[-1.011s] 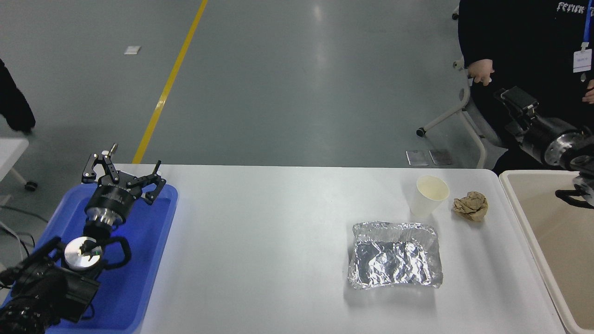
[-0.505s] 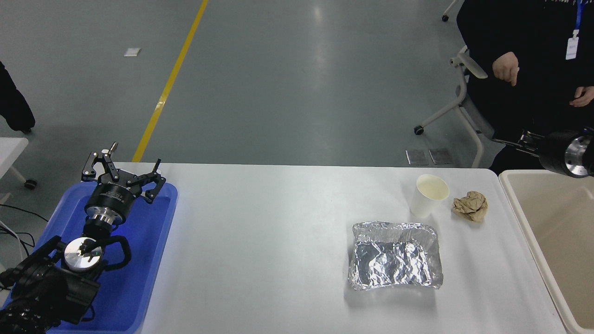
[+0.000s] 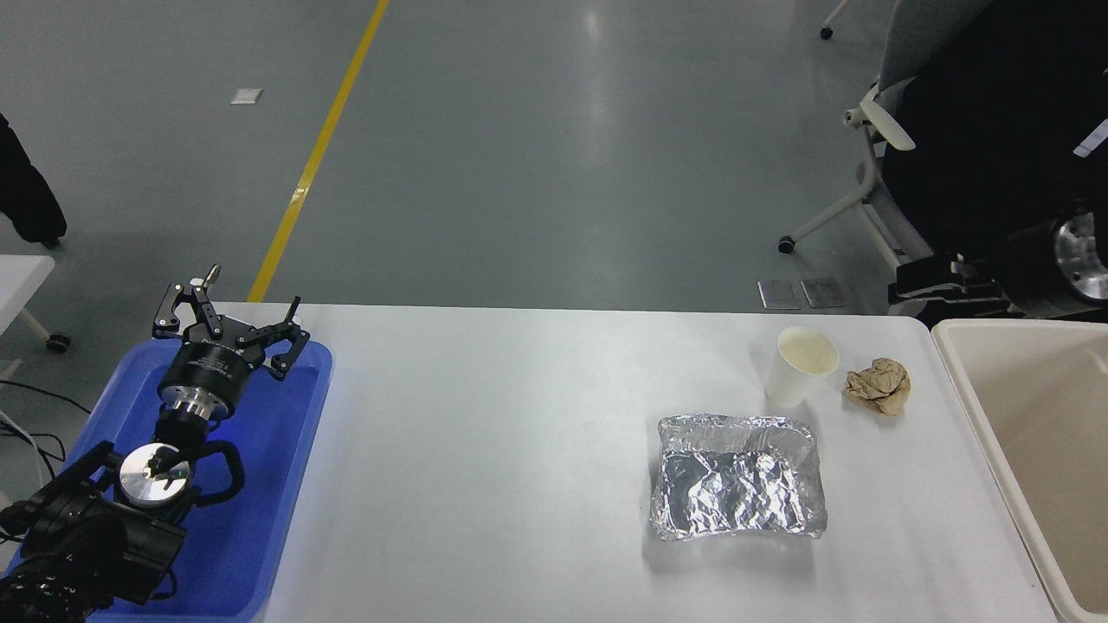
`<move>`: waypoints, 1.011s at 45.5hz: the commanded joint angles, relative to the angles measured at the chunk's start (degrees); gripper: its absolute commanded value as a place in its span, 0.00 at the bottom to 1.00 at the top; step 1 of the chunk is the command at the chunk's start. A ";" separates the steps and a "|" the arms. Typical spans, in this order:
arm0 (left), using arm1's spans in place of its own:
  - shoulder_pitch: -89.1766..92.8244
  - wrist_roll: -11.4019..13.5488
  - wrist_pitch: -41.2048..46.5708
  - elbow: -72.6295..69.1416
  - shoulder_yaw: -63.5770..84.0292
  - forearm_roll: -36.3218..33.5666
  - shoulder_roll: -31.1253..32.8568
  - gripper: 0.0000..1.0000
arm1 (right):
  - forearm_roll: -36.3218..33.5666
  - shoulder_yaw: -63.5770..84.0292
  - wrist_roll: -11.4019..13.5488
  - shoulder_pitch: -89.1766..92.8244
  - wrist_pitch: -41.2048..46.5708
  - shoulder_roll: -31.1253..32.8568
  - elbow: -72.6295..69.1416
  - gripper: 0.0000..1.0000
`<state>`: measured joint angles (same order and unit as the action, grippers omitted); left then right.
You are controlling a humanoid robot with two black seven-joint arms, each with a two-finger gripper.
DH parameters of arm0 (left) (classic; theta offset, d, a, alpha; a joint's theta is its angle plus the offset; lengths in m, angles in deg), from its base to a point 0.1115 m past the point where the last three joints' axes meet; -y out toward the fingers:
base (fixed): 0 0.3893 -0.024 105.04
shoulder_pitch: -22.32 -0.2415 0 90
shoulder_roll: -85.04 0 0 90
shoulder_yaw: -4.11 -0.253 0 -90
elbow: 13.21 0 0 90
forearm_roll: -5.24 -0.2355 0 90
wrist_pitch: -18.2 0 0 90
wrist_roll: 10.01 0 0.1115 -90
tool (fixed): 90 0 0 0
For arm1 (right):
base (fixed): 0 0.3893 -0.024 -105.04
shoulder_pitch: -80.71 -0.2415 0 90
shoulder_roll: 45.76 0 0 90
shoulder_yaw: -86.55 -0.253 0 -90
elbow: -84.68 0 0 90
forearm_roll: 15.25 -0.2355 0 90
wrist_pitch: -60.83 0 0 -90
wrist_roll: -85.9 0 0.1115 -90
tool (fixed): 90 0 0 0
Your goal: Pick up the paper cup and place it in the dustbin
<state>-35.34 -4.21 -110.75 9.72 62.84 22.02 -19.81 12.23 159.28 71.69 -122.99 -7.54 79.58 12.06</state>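
Note:
The paper cup (image 3: 801, 365) stands upright on the white table (image 3: 519, 450), at the far right near the back edge. The dustbin (image 3: 961, 381) is the large cream bin at the right edge, beside the table. My right arm (image 3: 1078, 264) comes in at the right edge, above the bin's far rim. My right gripper (image 3: 939, 284) points left just past the table's far right corner, up and to the right of the cup and apart from it. My left gripper (image 3: 229, 318) is parked open and empty over the blue tray (image 3: 277, 484) at the lower left.
A crumpled brown paper ball (image 3: 879, 384) lies just right of the cup. A crinkled foil tray (image 3: 736, 476) sits in front of the cup. A person in black (image 3: 995, 130) and a chair (image 3: 874, 130) are behind the table's far right corner.
My right arm has swung so that its gripper now points left beyond the table's far right corner. The person has moved back and to the right. The cup has not moved.

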 commanded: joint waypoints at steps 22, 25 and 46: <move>0.00 0.00 0.02 0.00 -0.02 0.00 0.00 1.00 | -0.33 -1.45 -0.03 -3.38 10.97 -1.59 -2.97 1.00; 0.00 0.00 -0.07 0.00 -0.02 0.00 0.00 1.00 | -0.41 -1.98 0.06 -2.50 10.36 -1.76 -2.45 1.00; 0.00 0.00 0.02 0.00 -0.02 0.00 0.00 1.00 | -10.34 -3.03 0.15 12.26 -3.70 -7.39 7.57 1.00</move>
<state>-35.34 -4.21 -110.74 9.73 62.82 22.03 -19.81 6.09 156.74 71.87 -118.20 -4.13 74.75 15.27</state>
